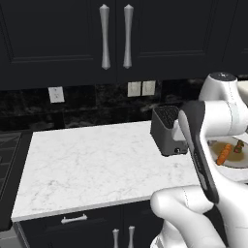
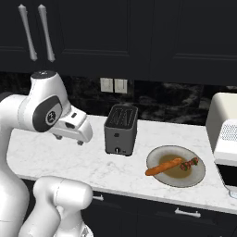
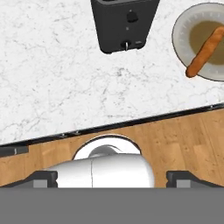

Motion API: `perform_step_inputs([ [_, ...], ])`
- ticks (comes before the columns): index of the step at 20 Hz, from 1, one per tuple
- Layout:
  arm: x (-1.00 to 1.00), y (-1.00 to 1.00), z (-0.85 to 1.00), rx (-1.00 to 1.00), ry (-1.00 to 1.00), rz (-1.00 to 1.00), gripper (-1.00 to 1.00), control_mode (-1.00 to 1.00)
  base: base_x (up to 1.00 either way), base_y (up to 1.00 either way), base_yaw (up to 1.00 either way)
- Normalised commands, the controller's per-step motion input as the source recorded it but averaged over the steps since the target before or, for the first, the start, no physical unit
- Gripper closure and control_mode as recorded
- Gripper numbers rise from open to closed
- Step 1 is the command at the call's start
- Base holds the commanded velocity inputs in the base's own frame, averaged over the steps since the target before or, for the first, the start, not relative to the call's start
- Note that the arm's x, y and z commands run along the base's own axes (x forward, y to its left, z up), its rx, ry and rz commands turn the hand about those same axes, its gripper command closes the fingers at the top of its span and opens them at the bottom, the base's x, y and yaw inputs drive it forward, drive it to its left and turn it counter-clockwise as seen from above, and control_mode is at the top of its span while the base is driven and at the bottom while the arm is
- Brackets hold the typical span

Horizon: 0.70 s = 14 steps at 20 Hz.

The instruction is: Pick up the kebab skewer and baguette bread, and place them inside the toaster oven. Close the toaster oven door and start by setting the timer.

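Hand view is looking down past the gripper, whose two dark fingertips are standing wide apart at the bottom edge with nothing between them, hanging above the wooden floor just in front of the marble counter. Taking the grey toaster as the landmark: the arm is rising on the near side of it, the hand hovering high and short of the counter's front edge. To the right of the toaster and slightly nearer the counter edge, the plate is carrying both foods; the baguette bread is lying slantwise across it, and the kebab skewer is resting at the baguette's far right end, seemingly touching it. Further right of the toaster, beyond the plate, the toaster oven is standing at the frame's edge; whether its door is open is hard to tell. Nothing is being held, so the job is sitting at its first pickup. The next move is calling for reaching right over the plate, lowering, and aligning the fingers across one slender item.
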Motion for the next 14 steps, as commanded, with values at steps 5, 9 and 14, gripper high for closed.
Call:
perform_step_inputs([
  [5, -0.07, -0.09, 0.0, 0.0, 0.0, -0.01, -1.0, -1.0, 0.0, 0.0, 0.0],
  [9, -0.05, 0.04, 0.0, 0.0, 0.0, 0.11, -1.0, -1.0, 0.0, 0.0, 0.0],
  [14, -0.01, 0.08, 0.03, 0.0, 0.0, 0.06, -1.0, -1.0, 0.0, 0.0, 0.0],
])
